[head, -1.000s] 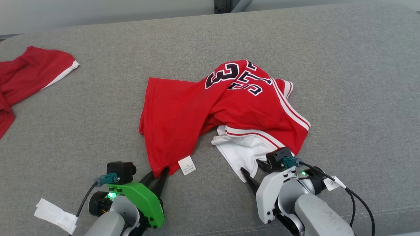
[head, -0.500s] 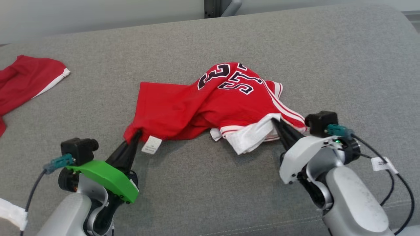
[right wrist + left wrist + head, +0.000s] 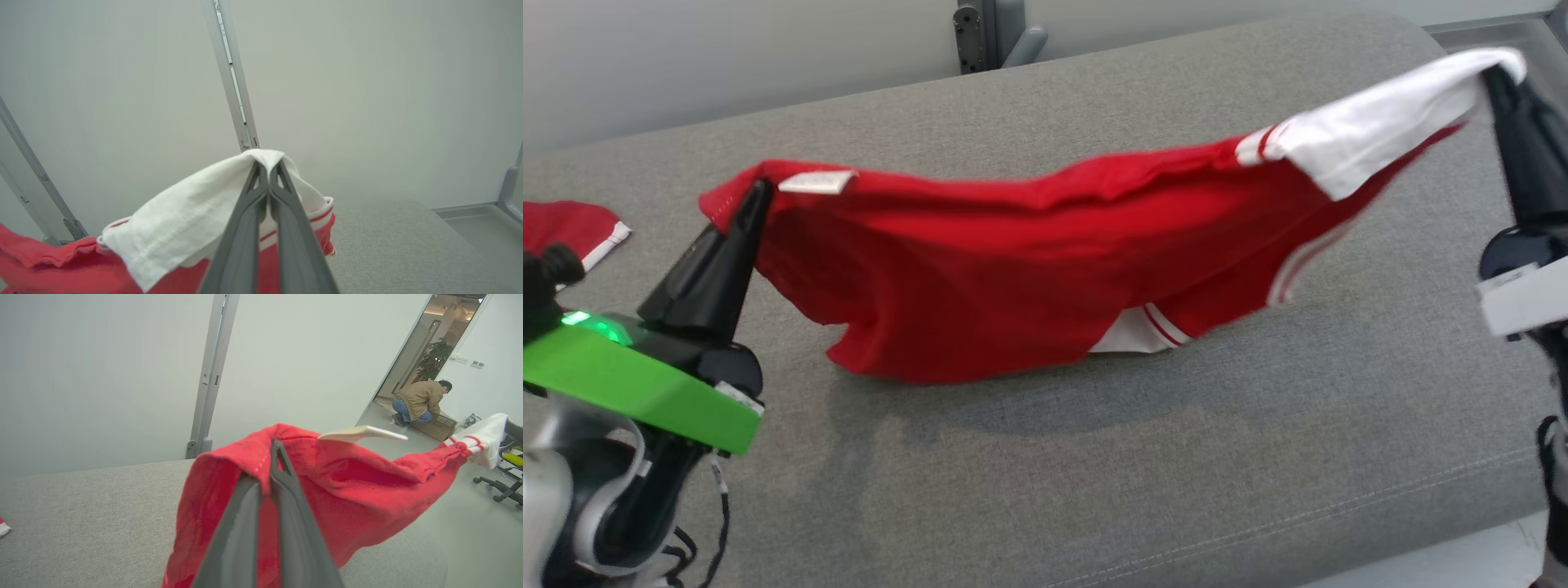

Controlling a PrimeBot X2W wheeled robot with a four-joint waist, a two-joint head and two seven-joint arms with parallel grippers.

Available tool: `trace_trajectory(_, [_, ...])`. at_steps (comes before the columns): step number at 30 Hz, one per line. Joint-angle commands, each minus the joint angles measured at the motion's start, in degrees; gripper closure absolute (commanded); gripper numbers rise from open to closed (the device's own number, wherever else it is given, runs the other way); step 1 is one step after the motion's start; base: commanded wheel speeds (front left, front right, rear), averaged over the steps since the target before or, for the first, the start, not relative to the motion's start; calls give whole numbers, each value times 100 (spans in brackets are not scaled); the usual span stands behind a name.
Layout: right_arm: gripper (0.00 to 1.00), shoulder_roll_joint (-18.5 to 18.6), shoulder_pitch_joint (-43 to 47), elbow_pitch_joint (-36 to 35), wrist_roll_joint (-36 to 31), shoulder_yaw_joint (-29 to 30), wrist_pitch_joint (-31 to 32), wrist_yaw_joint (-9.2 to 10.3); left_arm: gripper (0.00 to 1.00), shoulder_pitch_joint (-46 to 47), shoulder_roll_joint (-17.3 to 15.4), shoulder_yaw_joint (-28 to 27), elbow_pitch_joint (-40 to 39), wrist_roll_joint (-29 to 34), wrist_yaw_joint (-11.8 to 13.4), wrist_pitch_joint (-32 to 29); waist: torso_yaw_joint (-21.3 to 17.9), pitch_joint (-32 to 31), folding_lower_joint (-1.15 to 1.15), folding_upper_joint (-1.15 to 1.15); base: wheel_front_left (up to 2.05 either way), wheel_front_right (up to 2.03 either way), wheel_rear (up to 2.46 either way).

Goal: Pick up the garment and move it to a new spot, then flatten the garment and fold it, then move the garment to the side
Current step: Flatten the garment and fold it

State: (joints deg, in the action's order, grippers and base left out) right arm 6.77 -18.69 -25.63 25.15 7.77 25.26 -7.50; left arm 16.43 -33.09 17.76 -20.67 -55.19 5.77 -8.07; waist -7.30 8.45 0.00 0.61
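A: Big grey cushion (image 3: pixel 1094 474) underneath, and the red jersey (image 3: pixel 1013 269) hangs stretched across mid-frame!
B: Yes, left claw (image 3: pixel 760 189) clenched on its red corner, centre left; right claw (image 3: pixel 1494 75) gripping white trim, upper right; white label (image 3: pixel 815 181) beside the left tip.

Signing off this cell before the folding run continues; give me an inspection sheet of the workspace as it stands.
Surface: grey fabric cushion, seam along its near edge.
Job's things: red jersey stretched in the air between both claws, white label at its left end; lowest fold hangs near the cushion, contact unclear.
Clutter: second red garment at the cushion's left edge.
Claws: left claw shut on the jersey's red edge; right claw shut on its white corner.
Cables: dark cable hangs under the left arm.
Surroundings: pale wall, metal post, person crouching by a box, chair.
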Motion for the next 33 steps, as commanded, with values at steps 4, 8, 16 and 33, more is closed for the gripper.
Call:
trace_trajectory(4, [100,239,-817,-138,76,494,356,1,100,604,-381,-346,-435,-300,196,-552,-171,329,0,-61,0,0,0])
trace_trajectory(8, [100,483,-1764,172,69,516,555,2,100,1537,-606,-460,-327,-455,275,-1129,-155,884,0,-61,0,0,0])
trace_trajectory(16, [100,410,-4055,1843,-693,2,79,2,100,4310,-167,166,1552,148,25,-1578,124,2098,0,-61,0,0,0])
trace_trajectory(33, [100,-309,-7239,5701,-2301,-796,-2556,5,100,7790,622,805,6037,2264,-849,1639,-125,3852,0,-61,0,0,0])
